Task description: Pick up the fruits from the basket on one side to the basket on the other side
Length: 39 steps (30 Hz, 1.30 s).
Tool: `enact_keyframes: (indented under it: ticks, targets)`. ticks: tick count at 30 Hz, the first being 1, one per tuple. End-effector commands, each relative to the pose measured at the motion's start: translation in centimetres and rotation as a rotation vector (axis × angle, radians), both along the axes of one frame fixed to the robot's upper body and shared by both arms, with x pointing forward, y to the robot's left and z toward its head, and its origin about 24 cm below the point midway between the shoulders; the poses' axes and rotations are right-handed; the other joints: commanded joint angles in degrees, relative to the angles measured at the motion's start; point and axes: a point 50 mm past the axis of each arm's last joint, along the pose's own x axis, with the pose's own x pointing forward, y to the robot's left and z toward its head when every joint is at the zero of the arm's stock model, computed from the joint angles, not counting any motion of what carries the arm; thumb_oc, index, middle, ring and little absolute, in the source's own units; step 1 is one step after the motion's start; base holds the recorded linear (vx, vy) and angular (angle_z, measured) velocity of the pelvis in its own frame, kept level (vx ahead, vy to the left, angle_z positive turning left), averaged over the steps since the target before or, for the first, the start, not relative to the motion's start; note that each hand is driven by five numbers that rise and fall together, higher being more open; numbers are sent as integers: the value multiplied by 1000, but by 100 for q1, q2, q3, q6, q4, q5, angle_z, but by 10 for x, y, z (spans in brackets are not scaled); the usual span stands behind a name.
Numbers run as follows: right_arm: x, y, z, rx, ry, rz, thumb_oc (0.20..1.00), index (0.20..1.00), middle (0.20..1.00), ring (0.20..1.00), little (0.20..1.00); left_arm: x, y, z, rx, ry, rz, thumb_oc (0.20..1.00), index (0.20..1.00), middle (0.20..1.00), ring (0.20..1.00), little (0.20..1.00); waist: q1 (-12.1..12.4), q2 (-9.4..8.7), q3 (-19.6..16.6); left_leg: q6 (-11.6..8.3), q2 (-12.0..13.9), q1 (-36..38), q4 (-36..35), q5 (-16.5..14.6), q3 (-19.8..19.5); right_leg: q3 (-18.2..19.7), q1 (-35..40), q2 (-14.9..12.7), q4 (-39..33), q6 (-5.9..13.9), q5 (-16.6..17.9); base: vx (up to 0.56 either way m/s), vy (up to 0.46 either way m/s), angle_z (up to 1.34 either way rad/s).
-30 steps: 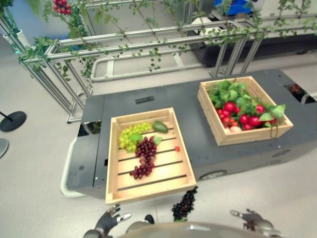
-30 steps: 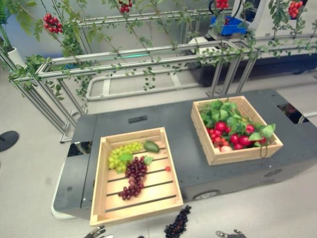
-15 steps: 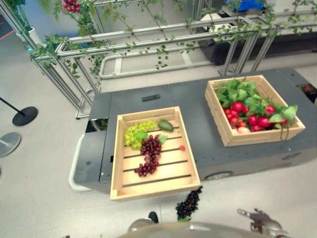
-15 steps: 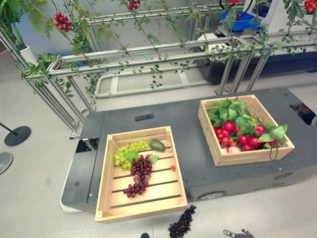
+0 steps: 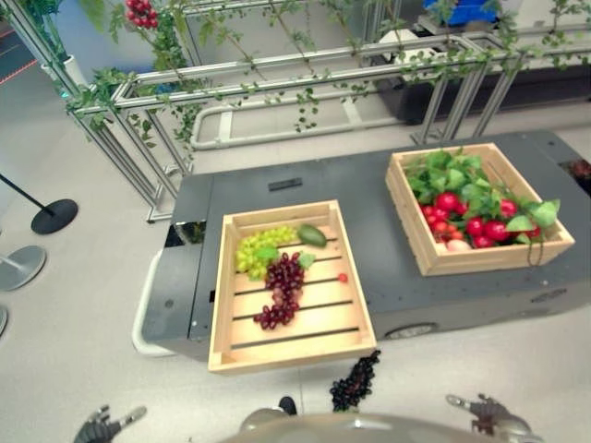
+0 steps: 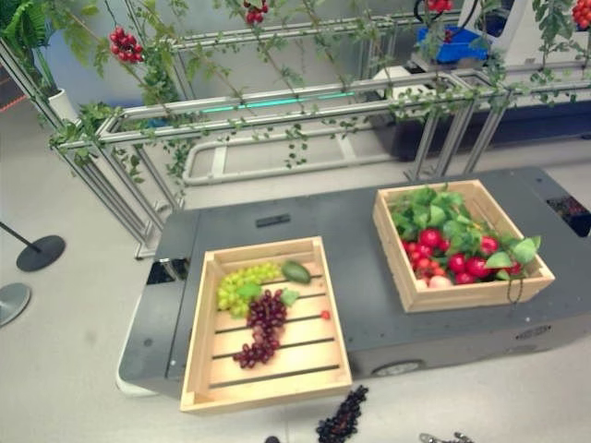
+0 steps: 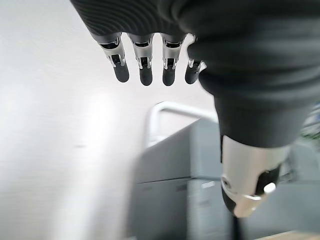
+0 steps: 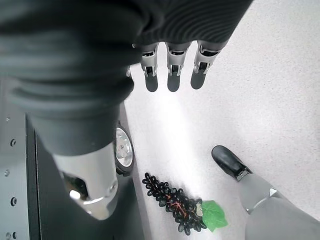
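On the grey cart stand two wooden crates. The near left crate (image 5: 288, 353) holds green grapes (image 5: 257, 249), purple grapes (image 5: 283, 290), a green fruit (image 5: 311, 235) and a small red fruit (image 5: 342, 277). The right crate (image 5: 489, 262) is packed with red fruits (image 5: 473, 221) among green leaves. A dark grape bunch (image 5: 355, 380) with a green leaf lies on the floor in front of the cart; it also shows below my right hand (image 8: 171, 70). Both hands hang low over the floor, apart from the crates: left hand (image 5: 106, 425) at the lower left, right hand (image 5: 480, 413) at the lower right, fingers straight and holding nothing.
The dark grey cart (image 5: 369, 189) carries both crates, and the left crate's front overhangs its edge. Behind it runs a metal frame (image 5: 277, 83) hung with vines and red berry clusters (image 5: 138, 11). A stanchion base (image 5: 54, 217) stands on the floor at the left.
The whole picture has shifted as the camera moved. My left hand has gone from just below the left crate's front out to the far lower left. The fruits lie as before.
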Motion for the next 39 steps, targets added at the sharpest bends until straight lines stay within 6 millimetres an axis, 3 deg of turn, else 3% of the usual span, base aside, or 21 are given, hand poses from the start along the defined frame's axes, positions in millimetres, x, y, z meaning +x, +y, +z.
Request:
enact_keyframes:
  ticks: [1, 2, 3, 4, 6, 10, 15, 20, 23, 24, 25, 27, 28, 29, 30, 31, 33, 35, 39]
  targets:
    - [16, -3, 5, 10, -66, -34, 1000, 1000, 1000, 1000, 1000, 37, 44, 61, 188, -245, 10, 1000, 1000, 1000, 1000, 1000, 161, -126, 5, -305, 117, 23, 127, -119, 156, 10, -101, -324, 300, 199, 232, 0, 0, 0]
    - [16, -3, 5, 10, -66, -33, 1000, 1000, 1000, 1000, 1000, 37, 44, 61, 188, -244, 10, 1000, 1000, 1000, 1000, 1000, 159, -128, 4, -305, 117, 23, 127, -118, 157, 10, -101, -324, 300, 199, 232, 0, 0, 0]
    - [14, -6, 6, 12, -68, -40, 1000, 1000, 1000, 1000, 1000, 51, 51, 86, 228, -357, -13, 1000, 1000, 1000, 1000, 1000, 172, -119, -13, -315, 114, 22, 126, -115, 157, 7, -93, -329, 291, 210, 242, 0, 0, 0]
    - [14, -5, 5, 14, -67, -39, 1000, 1000, 1000, 1000, 1000, 51, 51, 87, 229, -357, -12, 1000, 1000, 1000, 1000, 1000, 169, -128, -15, -315, 113, 23, 126, -114, 157, 6, -92, -329, 289, 211, 243, 0, 0, 0]
    - [10, -6, 5, 23, -59, -40, 1000, 1000, 1000, 1000, 1000, 68, 55, 115, 275, -490, -43, 1000, 1000, 1000, 1000, 1000, 178, -126, -54, -323, 113, 21, 112, -110, 147, -4, -81, -336, 283, 223, 248, 0, 0, 0]
    - [4, -6, 3, 38, -51, -73, 1000, 1000, 1000, 1000, 1000, 81, 55, 141, 309, -647, -26, 1000, 1000, 1000, 1000, 1000, 161, -136, -84, -330, 105, 41, 88, -111, 134, 8, -70, -356, 260, 245, 273, 0, 0, 0]
    - [2, -4, 2, 49, -49, -88, 1000, 1000, 1000, 1000, 1000, 89, 50, 142, 303, -695, -15, 1000, 1000, 1000, 1000, 1000, 112, -140, -106, -323, 104, 59, 80, -116, 138, 16, -58, -374, 250, 248, 279, 0, 0, 0]
    - [2, -6, 3, 50, -51, -91, 1000, 1000, 1000, 1000, 1000, 109, 33, 154, 302, -740, -145, 1000, 1000, 1000, 1000, 1000, 83, -149, -129, -315, 96, 85, 66, -124, 144, 13, -40, -385, 241, 251, 288, 0, 0, 0]
    - [2, -6, 3, 51, -44, -87, 1000, 1000, 1000, 1000, 1000, 126, 15, 156, 269, -766, -243, 1000, 1000, 1000, 1000, 1000, 49, -161, -142, -307, 94, 100, 66, -131, 147, 12, -29, -390, 243, 253, 292, 0, 0, 0]
    - [3, -5, 2, 54, -39, -77, 1000, 1000, 1000, 1000, 1000, 140, 0, 159, 243, -789, -318, 1000, 1000, 1000, 1000, 1000, 10, -175, -157, -306, 92, 110, 66, -133, 152, 7, -18, -391, 242, 251, 292, 0, 0, 0]
    - [3, -5, 2, 54, -39, -79, 1000, 1000, 1000, 1000, 1000, 141, -1, 159, 242, -790, -320, 1000, 1000, 1000, 1000, 1000, 19, -172, -155, -306, 92, 110, 66, -133, 150, 5, -17, -391, 242, 251, 292, 0, 0, 0]
    - [5, 0, 1, 63, -32, -64, 1000, 1000, 1000, 1000, 1000, 167, -31, 169, 181, -882, -432, 1000, 1000, 1000, 1000, 1000, -56, -200, -180, -300, 95, 135, 64, -148, 160, 24, -3, -393, 240, 244, 288, 0, 0, 0]
    - [5, -1, 1, 62, -33, -67, 1000, 1000, 1000, 1000, 1000, 167, -32, 169, 180, -882, -433, 1000, 1000, 1000, 1000, 1000, -43, -196, -175, -300, 95, 136, 64, -148, 158, 22, -1, -394, 239, 245, 287, 0, 0, 0]
    - [7, 2, 0, 67, -31, -52, 1000, 1000, 1000, 1000, 1000, 180, -51, 176, 151, -932, -507, 1000, 1000, 1000, 1000, 1000, -96, -208, -193, -296, 98, 150, 64, -158, 175, 32, 10, -386, 235, 239, 283, 0, 0, 0]
    - [7, 2, 0, 67, -31, -53, 1000, 1000, 1000, 1000, 1000, 181, -51, 176, 150, -933, -508, 1000, 1000, 1000, 1000, 1000, -89, -206, -189, -296, 98, 151, 64, -158, 175, 32, 11, -386, 235, 239, 284, 0, 0, 0]
    - [9, 5, -1, 70, -26, -34, 1000, 1000, 1000, 1000, 1000, 193, -71, 184, 122, -979, -582, 1000, 1000, 1000, 1000, 1000, -158, -219, -210, -291, 99, 176, 61, -168, 194, 47, 16, -379, 230, 232, 281, 0, 0, 0]
    - [11, 6, -1, 71, -28, -29, 1000, 1000, 1000, 1000, 1000, 199, -76, 186, 114, -991, -593, 1000, 1000, 1000, 1000, 1000, -175, -220, -205, -285, 101, 186, 61, -174, 203, 60, 20, -374, 229, 226, 275, 0, 0, 0]
    - [14, 9, -2, 74, -22, -3, 1000, 1000, 1000, 1000, 1000, 214, -99, 191, 83, -1010, -676, 1000, 1000, 1000, 1000, 1000, -284, -231, -229, -279, 113, 219, 60, -190, 248, 101, 25, -359, 230, 215, 270, 4, -3, -3]
    - [17, 12, -2, 74, -21, 10, 1000, 1000, 1000, 1000, 1000, 226, -122, 190, 81, -996, -756, 1000, 1000, 1000, 1000, 1000, -364, -236, -223, -276, 126, 271, 59, -204, 297, 165, 25, -335, 242, 200, 251, 11, -10, -9]
